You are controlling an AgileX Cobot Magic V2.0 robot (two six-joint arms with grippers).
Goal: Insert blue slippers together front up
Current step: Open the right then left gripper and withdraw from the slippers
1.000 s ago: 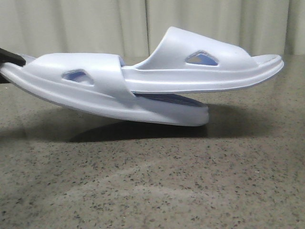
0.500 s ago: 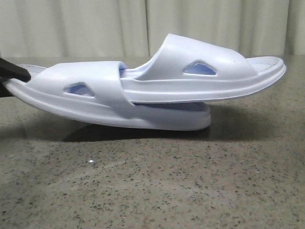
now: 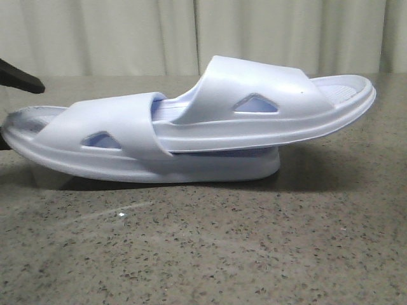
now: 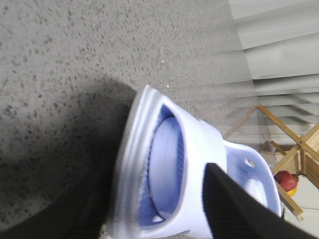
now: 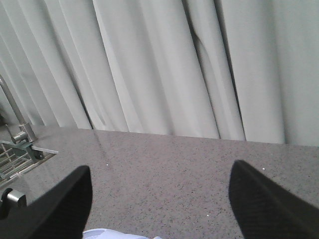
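Observation:
The two pale blue slippers lie nested on the speckled table [image 3: 203, 248]. The lower slipper [image 3: 127, 162] rests flat. The upper slipper [image 3: 254, 117] passes under the lower one's strap, and its far end sticks out raised to the right. My left gripper [image 4: 159, 194] straddles the lower slipper's left end and is open. Its upper finger [image 3: 19, 77] hangs clear above the slipper. My right gripper [image 5: 160, 167] is open and empty over bare table, with only a sliver of slipper [image 5: 109, 233] below it.
A pale curtain [image 3: 191, 32] closes the back of the table. A metal rack [image 5: 15, 149] stands off one side. A wooden frame [image 4: 286, 144] and a red and yellow object [image 4: 285, 181] sit beyond the table edge.
The lower slipper's left end has come down from tilted to flat on the table. The left gripper's upper finger has lifted off it. The upper slipper has settled lower with it.

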